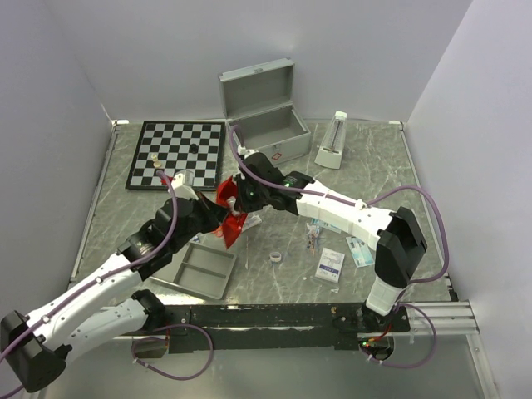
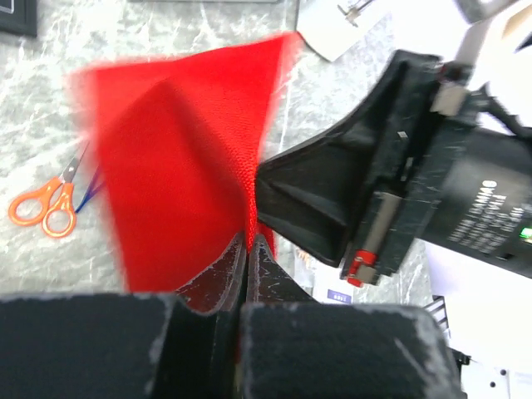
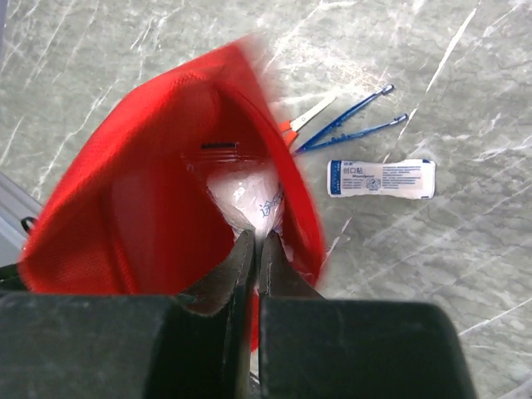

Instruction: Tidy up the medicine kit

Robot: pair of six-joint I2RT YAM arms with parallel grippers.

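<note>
Left gripper [image 2: 249, 245] is pinching an edge of the red pouch [image 2: 183, 166] and right gripper is holding the white packet in the pouch's mouth; we are risking thin fabric slipping, spilling its white packet [image 3: 245, 195], short of the medicine kit [image 1: 264, 116] standing open at far centre.

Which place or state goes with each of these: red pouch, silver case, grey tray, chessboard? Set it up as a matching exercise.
Things: 1 red pouch; 2 silver case; 3 grey tray; 4 chessboard.
States: A far left of the table; B lid open; C pinched by left claw; D near edge, left of centre.
Pairs: 1-C, 2-B, 3-D, 4-A.
</note>
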